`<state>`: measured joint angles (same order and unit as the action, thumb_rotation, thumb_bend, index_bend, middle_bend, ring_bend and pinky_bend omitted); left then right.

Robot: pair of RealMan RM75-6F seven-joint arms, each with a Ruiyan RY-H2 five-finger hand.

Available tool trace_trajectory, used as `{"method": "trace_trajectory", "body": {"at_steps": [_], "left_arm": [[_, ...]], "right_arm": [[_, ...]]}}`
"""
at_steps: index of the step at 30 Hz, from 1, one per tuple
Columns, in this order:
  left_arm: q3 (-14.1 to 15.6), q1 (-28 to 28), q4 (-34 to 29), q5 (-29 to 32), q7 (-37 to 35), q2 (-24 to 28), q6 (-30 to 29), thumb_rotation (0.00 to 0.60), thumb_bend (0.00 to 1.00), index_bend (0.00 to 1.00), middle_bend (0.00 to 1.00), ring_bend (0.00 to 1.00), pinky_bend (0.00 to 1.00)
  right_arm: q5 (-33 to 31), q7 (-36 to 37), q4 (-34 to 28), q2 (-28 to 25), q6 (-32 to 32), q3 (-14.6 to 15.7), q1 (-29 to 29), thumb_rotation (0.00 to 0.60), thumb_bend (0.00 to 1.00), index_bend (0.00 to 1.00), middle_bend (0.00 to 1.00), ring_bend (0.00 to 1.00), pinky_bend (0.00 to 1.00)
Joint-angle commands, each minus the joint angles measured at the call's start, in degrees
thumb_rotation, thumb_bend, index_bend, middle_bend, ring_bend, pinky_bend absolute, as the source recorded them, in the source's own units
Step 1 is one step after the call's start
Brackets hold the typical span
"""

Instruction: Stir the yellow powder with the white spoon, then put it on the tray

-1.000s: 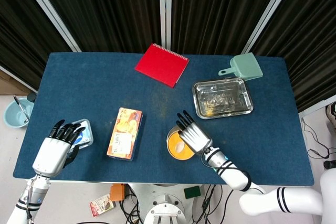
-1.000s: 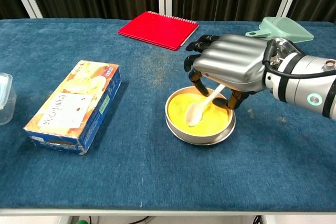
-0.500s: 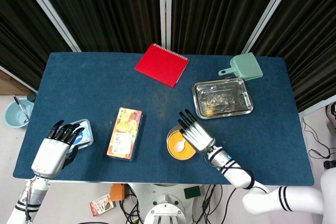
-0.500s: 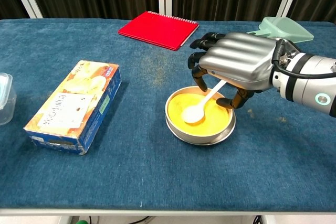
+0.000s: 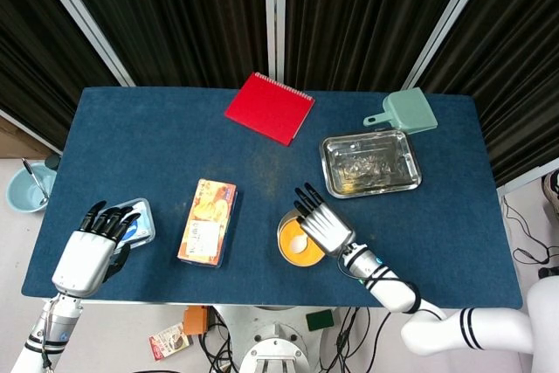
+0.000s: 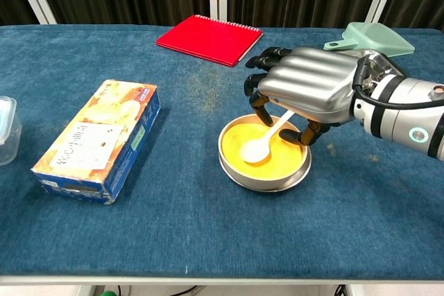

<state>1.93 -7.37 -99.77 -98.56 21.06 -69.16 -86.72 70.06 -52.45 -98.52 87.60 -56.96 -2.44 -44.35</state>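
My right hand (image 6: 309,91) covers the upper end of the white spoon (image 6: 262,143), so the exact contact is hidden from me; the handle runs up between my curled fingers (image 6: 258,105) and thumb, and I am clamped on it. From the head view the hand (image 5: 324,226) hides only a small part of the round bowl (image 5: 286,251), and only the spoon's pale tip shows there.

Below my right palm sits that shallow metal bowl (image 6: 239,173), filled with yellow powder (image 6: 280,159). The spoon's scoop lies in the powder near the bowl's middle, handle slanting up toward my palm.

Beyond my right hand, further from me, the metal tray (image 5: 406,182) rests on the blue desk (image 5: 131,146); something clear and crumpled seems to line it, but I cannot make out what. Past the tray lies a pale green scoop (image 5: 404,113).

My left hand (image 5: 92,249) hangs at the near left corner of the desk, fingers gently curled and apart, holding nothing. Just under its fingertips sits a small clear container (image 5: 140,224), partly hidden by them; its contents are unclear. Between my two hands lies an orange box (image 6: 97,140), and further back a red notebook (image 6: 209,38).
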Motion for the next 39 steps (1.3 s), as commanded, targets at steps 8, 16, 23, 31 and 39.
{"method": "trace_trajectory", "body": {"at_steps": [8, 16, 23, 31, 39], "left_arm": [[-0.1, 0.1, 0.4, 0.1, -0.6, -0.1, 0.1, 0.600, 0.44, 0.20, 0.19, 0.20, 0.13], [-0.1, 0.3, 0.9, 0.2, -0.9, -0.3, 0.2, 0.600, 0.44, 0.20, 0.19, 0.20, 0.13], [0.0, 0.5, 1.0, 0.2, -1.1, -0.2, 0.2, 0.600, 0.44, 0.20, 0.19, 0.20, 0.13], [0.1, 0.7, 0.1, 0.0, -0.6, 0.2, 0.1, 0.600, 0.44, 0.20, 0.18, 0.20, 0.13], [0.1, 0.7, -0.6, 0.0, 0.4, 0.0, 0.7, 0.600, 0.44, 0.20, 0.18, 0.20, 0.13]], "right_arm": [[0.2, 0.9, 1.1, 0.6, 0.1, 0.3, -0.4, 0.600, 0.43, 0.53, 0.19, 0.00, 0.00], [0.2, 0.3, 1.3, 0.9, -0.3, 0.4, -0.7, 0.600, 0.44, 0.57, 0.20, 0.00, 0.00], [1.3, -2.3, 0.4, -0.4, -0.9, 0.5, -1.3, 0.600, 0.47, 0.62, 0.22, 0.00, 0.00], [0.2, -15.8, -5.8, -8.5, 2.1, 1.1, -5.5, 0.600, 0.48, 0.65, 0.23, 0.00, 0.00], [-2.3, -34.3, -8.1, -11.5, 4.7, 3.0, -11.6, 0.600, 0.49, 0.68, 0.26, 0.00, 0.00]]}}
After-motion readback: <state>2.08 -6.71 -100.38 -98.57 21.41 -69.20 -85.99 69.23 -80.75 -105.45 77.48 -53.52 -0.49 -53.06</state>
